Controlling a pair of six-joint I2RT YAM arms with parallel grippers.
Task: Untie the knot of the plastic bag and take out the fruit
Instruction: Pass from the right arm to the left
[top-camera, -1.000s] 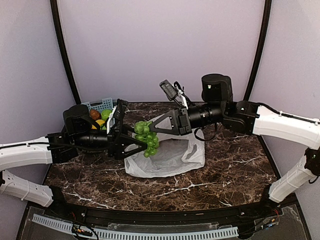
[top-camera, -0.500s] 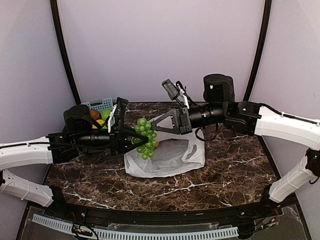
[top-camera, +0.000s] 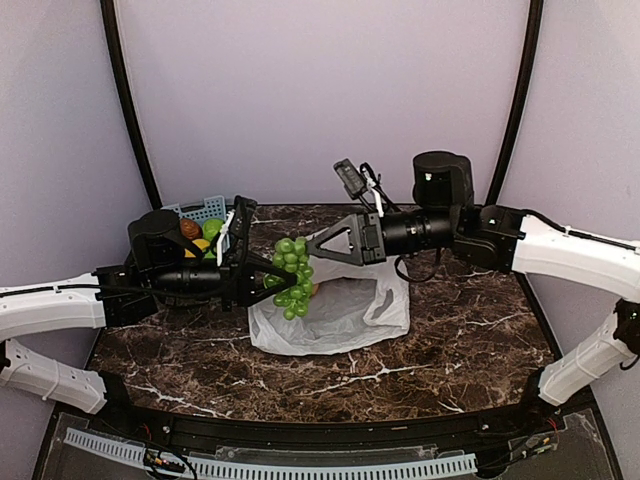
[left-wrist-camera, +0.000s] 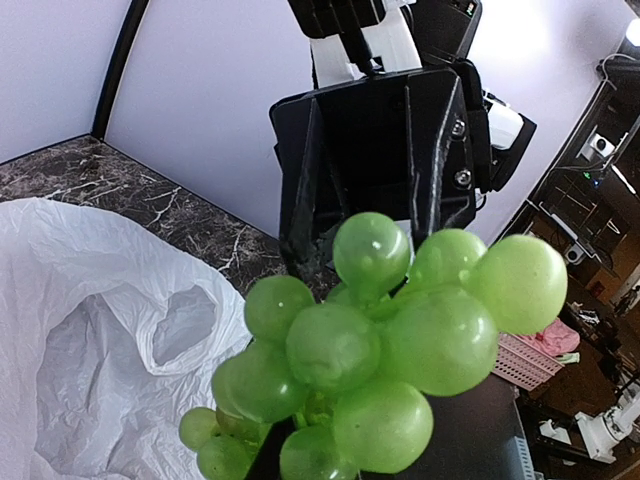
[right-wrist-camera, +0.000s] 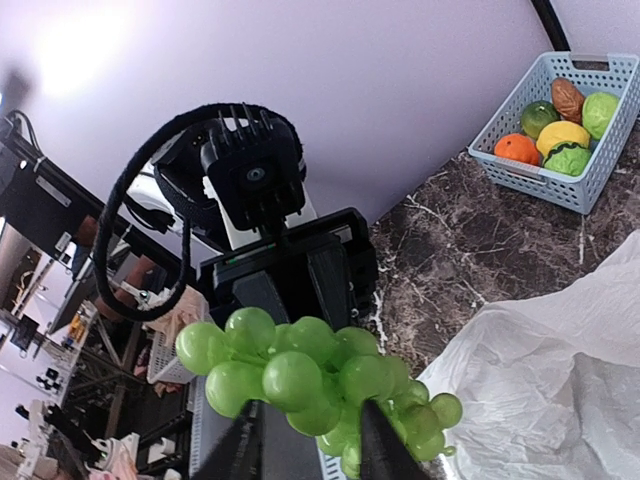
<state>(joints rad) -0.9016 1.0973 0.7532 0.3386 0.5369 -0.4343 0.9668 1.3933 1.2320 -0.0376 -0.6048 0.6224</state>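
A bunch of green grapes (top-camera: 292, 270), one of the fruit, hangs in the air above the white plastic bag (top-camera: 340, 315), which lies crumpled and slack on the marble. My left gripper (top-camera: 272, 281) is shut on the bunch from the left, and the grapes (left-wrist-camera: 380, 340) fill the left wrist view. My right gripper (top-camera: 318, 250) faces it from the right, jaws parted, its fingers (right-wrist-camera: 240, 450) standing either side of the grapes (right-wrist-camera: 300, 370) without pinching them. The knot does not show in any view.
A small blue lattice basket (top-camera: 208, 209) at the back left holds several other fruits (right-wrist-camera: 550, 135), just behind my left arm. The bag (right-wrist-camera: 560, 380) spreads across the table's middle. Dark curved poles rise at both back corners.
My left gripper has shut on the grapes. My right gripper has parted its jaws, let go of the bunch and drawn back slightly to the right.
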